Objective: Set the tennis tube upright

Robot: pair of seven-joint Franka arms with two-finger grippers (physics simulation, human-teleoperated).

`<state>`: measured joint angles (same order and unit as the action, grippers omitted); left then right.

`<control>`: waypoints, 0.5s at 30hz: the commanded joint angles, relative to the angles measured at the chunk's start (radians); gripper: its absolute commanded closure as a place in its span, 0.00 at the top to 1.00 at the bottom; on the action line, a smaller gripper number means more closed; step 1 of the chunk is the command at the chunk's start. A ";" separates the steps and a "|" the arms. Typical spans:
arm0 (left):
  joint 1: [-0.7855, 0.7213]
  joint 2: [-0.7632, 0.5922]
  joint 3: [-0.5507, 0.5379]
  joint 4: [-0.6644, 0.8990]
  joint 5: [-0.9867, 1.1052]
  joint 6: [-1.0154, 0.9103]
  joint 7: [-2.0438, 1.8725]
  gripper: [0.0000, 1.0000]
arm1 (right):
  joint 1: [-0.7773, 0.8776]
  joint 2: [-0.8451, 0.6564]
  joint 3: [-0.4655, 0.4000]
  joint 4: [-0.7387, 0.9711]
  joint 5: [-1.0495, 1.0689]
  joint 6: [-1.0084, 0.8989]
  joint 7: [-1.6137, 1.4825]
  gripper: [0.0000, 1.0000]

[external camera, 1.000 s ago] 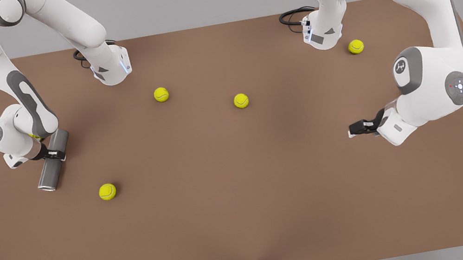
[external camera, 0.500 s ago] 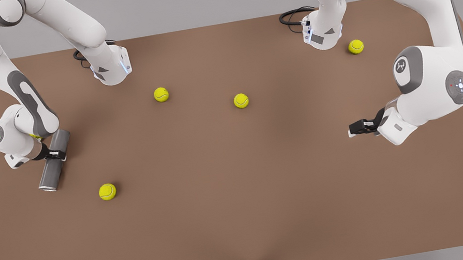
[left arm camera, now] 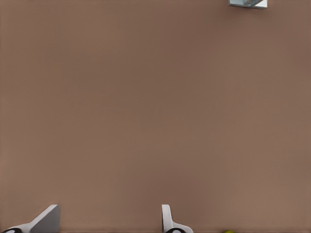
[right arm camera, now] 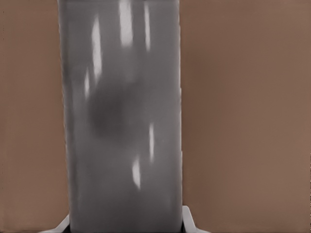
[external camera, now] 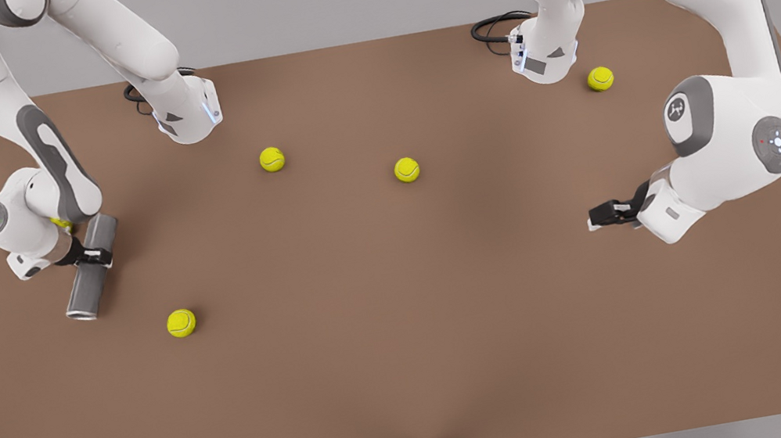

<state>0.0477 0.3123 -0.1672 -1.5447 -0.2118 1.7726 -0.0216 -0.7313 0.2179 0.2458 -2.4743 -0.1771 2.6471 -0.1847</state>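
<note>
The right hand [external camera: 97,256] is clamped across the middle of the tennis tube [external camera: 90,270], which lies tilted at the bench's [external camera: 411,342] nine o'clock side. The left hand [external camera: 597,218], fingers apart, hovers at three o'clock over bare bench.

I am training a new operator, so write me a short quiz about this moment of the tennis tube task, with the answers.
1. Which arm's gripper holds the tennis tube?
A. the arm at the front view's left
B. the arm at the front view's right
C. neither
2. True or false: the tennis tube already stands upright on the table.
3. Fill in: the left gripper waits over bare table with its fingers ____.

Key:
1. A. This is the right gripper, shut on the tube.
2. False. The tube is not upright.
3. open
</note>
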 commanded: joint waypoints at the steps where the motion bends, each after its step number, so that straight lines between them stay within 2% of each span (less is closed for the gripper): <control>1: 0.000 0.001 -0.002 0.000 0.000 0.001 0.000 1.00 | 0.000 -0.005 0.007 0.000 -0.005 -0.004 0.005 0.76; 6: -0.002 0.002 -0.002 -0.002 0.000 -0.004 0.000 1.00 | 0.000 -0.077 0.098 0.000 0.002 -0.041 0.005 0.76; 9: 0.003 -0.001 -0.002 0.000 -0.001 -0.004 0.000 1.00 | 0.000 -0.124 0.214 0.000 0.018 -0.067 0.005 0.76; 14: 0.001 -0.013 -0.002 0.005 0.000 -0.010 -0.001 1.00 | 0.024 -0.146 0.538 0.046 0.117 -0.139 0.008 0.76; 15: 0.001 -0.022 -0.002 0.003 0.000 -0.012 -0.004 1.00 | 0.055 -0.138 0.570 0.078 0.119 -0.164 0.007 0.76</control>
<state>0.0478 0.2888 -0.1687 -1.5408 -0.2120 1.7612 -0.0297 -0.6392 0.0827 0.8181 -2.3774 -0.0514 2.4659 -0.1843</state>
